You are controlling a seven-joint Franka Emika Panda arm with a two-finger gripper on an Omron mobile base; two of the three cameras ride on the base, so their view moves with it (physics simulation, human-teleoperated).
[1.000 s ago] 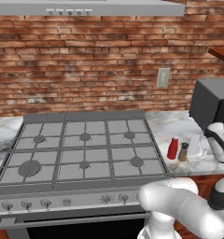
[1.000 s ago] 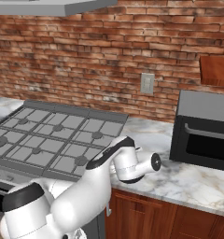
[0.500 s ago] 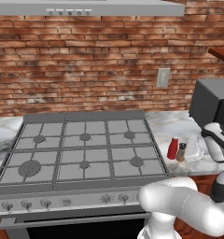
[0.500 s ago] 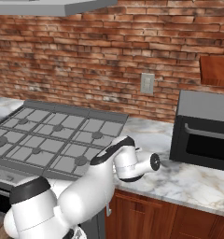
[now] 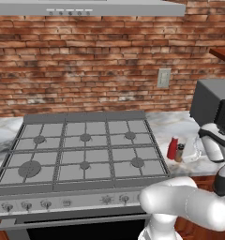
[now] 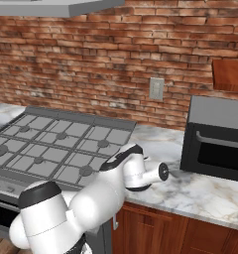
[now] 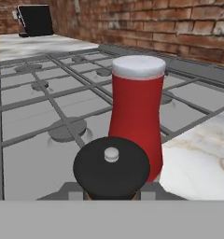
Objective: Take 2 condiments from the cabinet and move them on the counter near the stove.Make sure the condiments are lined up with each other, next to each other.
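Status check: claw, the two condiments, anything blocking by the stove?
Claw shut on brown shaker, at counter level. Red bottle upright right beside it, just off the stove edge. Nothing in the way.

The marble counter (image 5: pixel 180 129) carries 2 condiments, red bottle (image 5: pixel 173 147) beside brown shaker (image 5: pixel 180 153).

Left base view: stove (image 5: pixel 84 152) fills centre and left of frame, bench (image 5: pixel 176 124) runs right of it. Squeeze bottle (image 5: pixel 173 148) stands on the bench just right of the stove's edge, shaker (image 5: pixel 180 153) just beside it on its right. Microwave (image 5: pixel 213 104) sits at right edge, behind and right of both. Wall outlet (image 5: pixel 164 78) upper right, above the bench. Hand view: shaker (image 7: pixel 111 168) at bottom centre, squeeze bottle (image 7: pixel 136 116) right behind it, stove grates beyond.
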